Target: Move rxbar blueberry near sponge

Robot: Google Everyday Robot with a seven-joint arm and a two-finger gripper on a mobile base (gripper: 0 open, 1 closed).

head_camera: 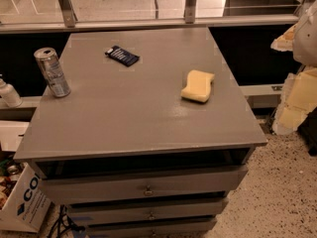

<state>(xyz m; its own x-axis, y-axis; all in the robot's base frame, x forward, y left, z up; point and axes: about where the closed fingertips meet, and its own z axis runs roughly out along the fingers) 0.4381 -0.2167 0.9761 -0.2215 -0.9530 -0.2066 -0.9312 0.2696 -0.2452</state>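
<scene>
The rxbar blueberry [122, 56], a small flat navy-blue bar with white lettering, lies on the far left-middle part of the grey table top [133, 113]. The sponge [197, 86], a pale yellow waisted foam block, lies on the right side of the table, well apart from the bar. My gripper [296, 95] shows as cream-coloured parts at the right edge of the camera view, off the table's right side and right of the sponge. It touches nothing.
A silver can [51, 72] stands upright at the table's left edge. A white bottle [8, 94] stands on a ledge further left. Drawers [146, 187] sit below the table top. A cardboard box [22, 202] stands on the floor at lower left.
</scene>
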